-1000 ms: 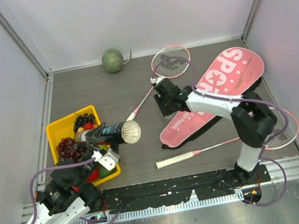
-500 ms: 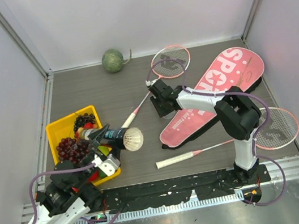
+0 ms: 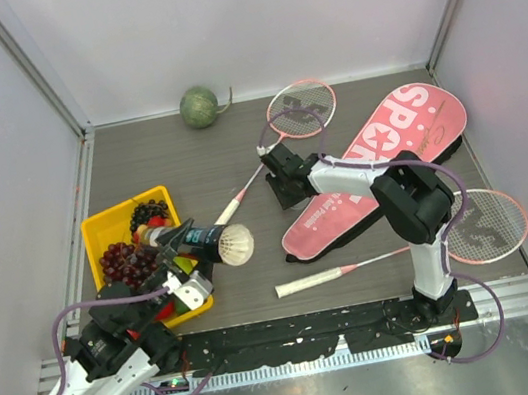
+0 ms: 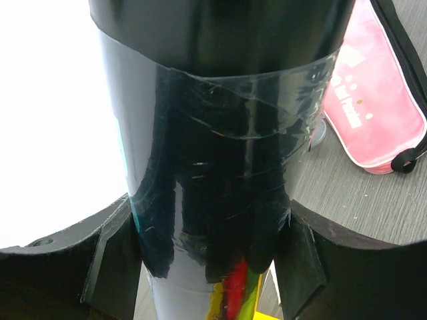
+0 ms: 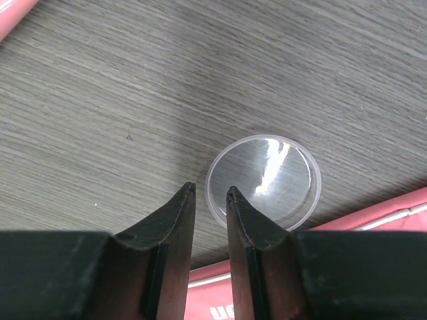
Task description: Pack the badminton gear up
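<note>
right hand [image 5: 208, 192] shifted left, narrowing over clear lid [image 5: 263, 181], black tube [image 3: 189, 236] tipped lower

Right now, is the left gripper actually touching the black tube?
Touching. The left wrist view shows the left gripper with its two fingers pressed against opposite sides of the black tube, with no gap at either one.

Stands against the back wall on the grey wood-grain table [image 3: 167, 163]: a round green melon [image 3: 198, 106], stem pointing right. Lies well apart from it, beside the left wall toward the front: a yellow tray [image 3: 105, 227], slightly askew. Holds a bunch of black grapes [image 3: 148, 213] in its far part and, just nearer, a bunch of dark red grapes [image 3: 121, 262].
</note>
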Robot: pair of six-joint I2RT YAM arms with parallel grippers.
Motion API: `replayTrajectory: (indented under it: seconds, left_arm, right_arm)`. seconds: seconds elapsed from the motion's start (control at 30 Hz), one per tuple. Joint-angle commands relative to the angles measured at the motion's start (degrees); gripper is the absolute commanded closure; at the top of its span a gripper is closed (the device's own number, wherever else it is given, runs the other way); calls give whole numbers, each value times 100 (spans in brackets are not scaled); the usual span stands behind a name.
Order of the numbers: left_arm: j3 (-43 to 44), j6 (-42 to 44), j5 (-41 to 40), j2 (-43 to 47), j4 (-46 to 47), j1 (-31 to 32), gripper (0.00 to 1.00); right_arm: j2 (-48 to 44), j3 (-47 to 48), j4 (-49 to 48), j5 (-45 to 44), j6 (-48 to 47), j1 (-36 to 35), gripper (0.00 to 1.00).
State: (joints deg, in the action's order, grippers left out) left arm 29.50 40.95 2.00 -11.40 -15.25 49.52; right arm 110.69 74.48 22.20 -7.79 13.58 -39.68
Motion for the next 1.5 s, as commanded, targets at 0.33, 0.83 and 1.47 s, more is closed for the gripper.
replayTrajectory:
  seconds: [0.33,0.83,1.47]
  left_arm:
    - [109,80,-130,-73,567,14,100]
    - [179,27,-692,-345,584,14,100]
    - [1093,-632,-1685,-1619,-338,14,100]
  right_arm:
    - [251,207,-251,-12,-31,-22,78]
    - [-232,-266,-935,612,48,-22,95]
    - [-3227,-2077,-2816,1455,1049,136,95]
